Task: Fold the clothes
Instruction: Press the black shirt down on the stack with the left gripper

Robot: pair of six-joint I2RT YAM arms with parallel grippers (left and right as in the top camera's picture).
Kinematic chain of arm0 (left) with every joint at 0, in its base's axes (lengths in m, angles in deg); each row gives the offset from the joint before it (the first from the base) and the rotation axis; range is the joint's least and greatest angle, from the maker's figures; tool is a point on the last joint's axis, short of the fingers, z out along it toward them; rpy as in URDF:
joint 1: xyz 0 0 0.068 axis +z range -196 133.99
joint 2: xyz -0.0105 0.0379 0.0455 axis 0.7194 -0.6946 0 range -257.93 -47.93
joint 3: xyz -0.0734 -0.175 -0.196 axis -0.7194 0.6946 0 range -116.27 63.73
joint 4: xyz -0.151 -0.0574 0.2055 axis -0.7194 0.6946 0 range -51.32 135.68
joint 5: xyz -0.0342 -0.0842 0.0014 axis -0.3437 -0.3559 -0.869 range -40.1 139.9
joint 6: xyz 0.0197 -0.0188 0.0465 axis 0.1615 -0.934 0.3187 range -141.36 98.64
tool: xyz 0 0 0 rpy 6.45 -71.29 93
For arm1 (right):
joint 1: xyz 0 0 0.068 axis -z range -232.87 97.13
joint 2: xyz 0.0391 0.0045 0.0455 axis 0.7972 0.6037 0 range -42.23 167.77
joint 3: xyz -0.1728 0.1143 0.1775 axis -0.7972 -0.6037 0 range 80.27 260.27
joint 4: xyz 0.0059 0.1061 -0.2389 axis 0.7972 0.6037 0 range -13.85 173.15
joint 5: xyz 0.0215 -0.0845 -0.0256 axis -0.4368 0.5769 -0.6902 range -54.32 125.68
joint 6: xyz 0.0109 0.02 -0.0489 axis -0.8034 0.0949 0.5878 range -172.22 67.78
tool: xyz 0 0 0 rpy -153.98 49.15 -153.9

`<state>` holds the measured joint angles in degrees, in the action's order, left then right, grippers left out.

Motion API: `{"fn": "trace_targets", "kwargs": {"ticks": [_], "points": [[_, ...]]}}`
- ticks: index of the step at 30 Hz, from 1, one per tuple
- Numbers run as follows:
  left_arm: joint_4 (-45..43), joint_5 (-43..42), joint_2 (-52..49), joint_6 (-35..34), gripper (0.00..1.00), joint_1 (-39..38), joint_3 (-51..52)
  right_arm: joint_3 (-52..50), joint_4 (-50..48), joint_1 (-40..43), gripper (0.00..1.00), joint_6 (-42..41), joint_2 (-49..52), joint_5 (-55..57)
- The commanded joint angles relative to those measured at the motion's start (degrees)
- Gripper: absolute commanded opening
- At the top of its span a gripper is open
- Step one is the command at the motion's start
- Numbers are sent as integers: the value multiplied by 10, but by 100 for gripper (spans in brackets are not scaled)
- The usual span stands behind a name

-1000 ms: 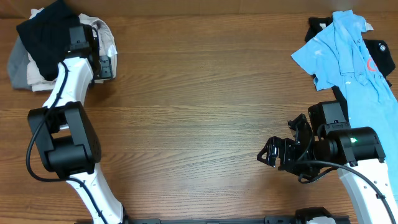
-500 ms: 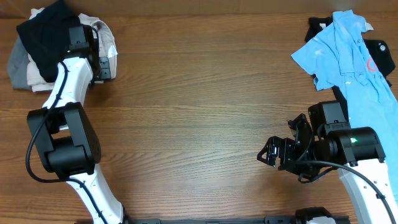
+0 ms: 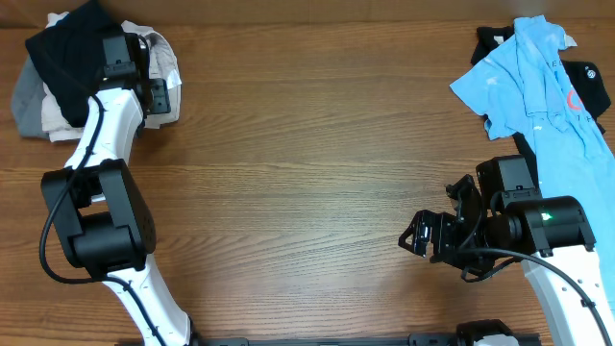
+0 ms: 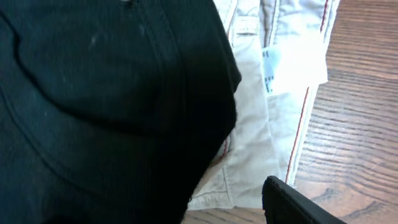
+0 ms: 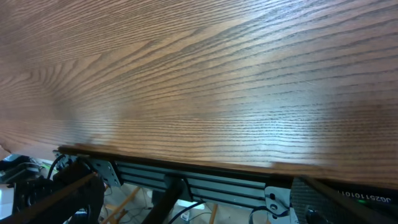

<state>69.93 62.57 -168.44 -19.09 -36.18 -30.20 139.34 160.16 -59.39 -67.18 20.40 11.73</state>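
- the bench (image 3: 307, 154) is brown wood grain, with 2 heaps of clothes at its far corners.
- far left corner: a black shirt (image 3: 65, 56) lies crumpled on top of a grey garment (image 3: 27, 104) and a cream garment (image 3: 165, 60).
- the left end effector (image 3: 161, 99) is at the right edge of this heap, by the cream garment. it is released, not grasping cloth.
- in the left wrist view the black shirt (image 4: 112, 106) fills the left side. the cream garment (image 4: 280, 118), with red stitching and a small printed label (image 4: 268, 70), lies beside and partly under it. only 1 dark finger (image 4: 291, 202) shows, at the bottom edge near the cream hem.
- far right corner: a light blue polo (image 3: 538, 91) that has a red mark is spread over another black garment (image 3: 588, 85).
- the right end effector (image 3: 423, 240) hovers over the bench near the front right, well apart from the polo, jaws released and spread wide.
- the right wrist view shows the bench (image 5: 205, 81) and its front edge, with a metal frame (image 5: 205, 180) below.
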Motion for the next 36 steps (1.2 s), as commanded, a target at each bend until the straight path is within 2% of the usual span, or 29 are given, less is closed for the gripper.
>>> {"fn": "trace_targets", "kwargs": {"ticks": [1,17,28,36], "points": [[-7,-5,-8,16,70,3,-4,0,-2,-3,100,2,-1,3],[8,-6,-45,16,68,5,-3,0,-2,-3,100,2,-1,4],[-43,-1,-45,16,66,7,-3,0,-3,-3,100,2,-1,4],[-25,-80,-45,16,52,6,-3,0,-3,-3,100,2,-1,3]]}}
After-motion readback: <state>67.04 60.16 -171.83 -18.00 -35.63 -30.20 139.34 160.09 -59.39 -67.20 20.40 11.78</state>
